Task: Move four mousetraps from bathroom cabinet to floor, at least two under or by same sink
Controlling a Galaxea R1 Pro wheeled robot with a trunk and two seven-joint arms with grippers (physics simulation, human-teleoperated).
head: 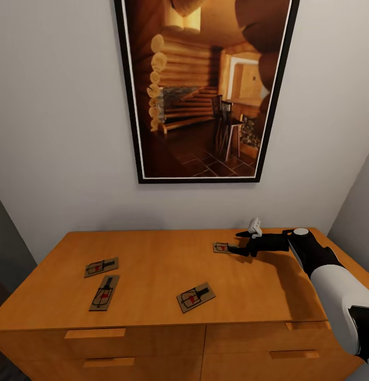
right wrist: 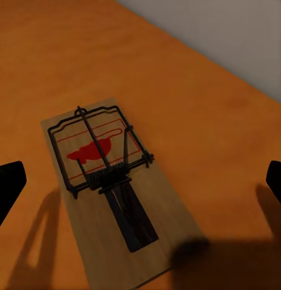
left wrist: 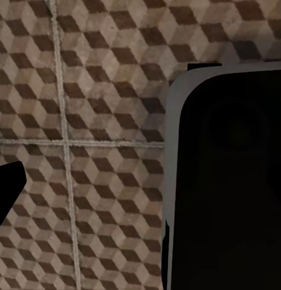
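Four mousetraps lie on top of the orange-brown cabinet point(head: 153, 254): two at the left point(head: 101, 267) point(head: 104, 292), one near the front middle point(head: 195, 297) and one at the back right point(head: 222, 247). My right gripper point(head: 239, 242) is open, low over the cabinet top, right at the back-right mousetrap point(right wrist: 110, 181). In the right wrist view that trap lies between the spread fingertips point(right wrist: 7, 187), which are not touching it. The left wrist view looks down on the cube-patterned bathroom floor point(left wrist: 86, 90), with one dark fingertip point(left wrist: 7, 187) of the left gripper at the picture's edge, holding nothing.
A large framed picture of a log cabin point(head: 205, 90) hangs on the white wall behind the cabinet. Drawer fronts with slim handles point(head: 94, 333) face me. A grey wall point(head: 359, 206) stands close on the right. A dark, grey-rimmed robot part point(left wrist: 231, 181) stands over the floor tiles.
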